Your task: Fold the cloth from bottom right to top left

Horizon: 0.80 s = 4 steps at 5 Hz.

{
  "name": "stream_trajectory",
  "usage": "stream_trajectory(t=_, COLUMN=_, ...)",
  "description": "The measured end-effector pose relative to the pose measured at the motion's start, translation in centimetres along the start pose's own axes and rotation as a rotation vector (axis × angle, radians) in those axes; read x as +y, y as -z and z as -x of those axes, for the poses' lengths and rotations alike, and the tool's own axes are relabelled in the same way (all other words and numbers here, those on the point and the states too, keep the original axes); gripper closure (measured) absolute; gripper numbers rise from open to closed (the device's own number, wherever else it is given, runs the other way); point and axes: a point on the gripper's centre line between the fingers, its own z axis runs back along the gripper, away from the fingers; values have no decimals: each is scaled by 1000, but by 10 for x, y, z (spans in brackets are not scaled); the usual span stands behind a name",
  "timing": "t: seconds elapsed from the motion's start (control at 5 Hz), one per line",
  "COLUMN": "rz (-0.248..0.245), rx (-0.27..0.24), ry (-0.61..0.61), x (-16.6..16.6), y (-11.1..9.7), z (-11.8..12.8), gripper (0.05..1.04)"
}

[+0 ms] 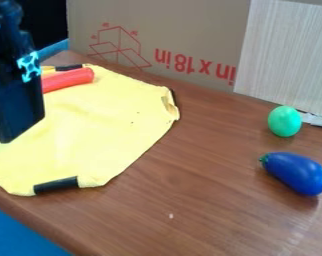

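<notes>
A yellow cloth (100, 127) lies spread on the left part of the brown table, with black patches at its front edge and at its back. Its right corner, near the back, is slightly curled up. The black gripper (9, 137) hangs over the left part of the cloth, at the view's left edge, and hides some of it. Whether its fingers touch the cloth I cannot tell.
A red object (71, 79) lies on the back of the cloth, partly behind the arm. On the table's (190, 190) right side are a green egg-shaped object (284, 121) and a blue eggplant toy (296, 173). A cardboard panel (190, 30) and a pale board (287, 60) stand along the back.
</notes>
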Motion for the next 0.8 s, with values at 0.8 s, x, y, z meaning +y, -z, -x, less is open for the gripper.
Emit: stream_trajectory(t=0.8, rz=64, rx=-64, ry=259, x=43, y=57, z=-13, gripper=84)
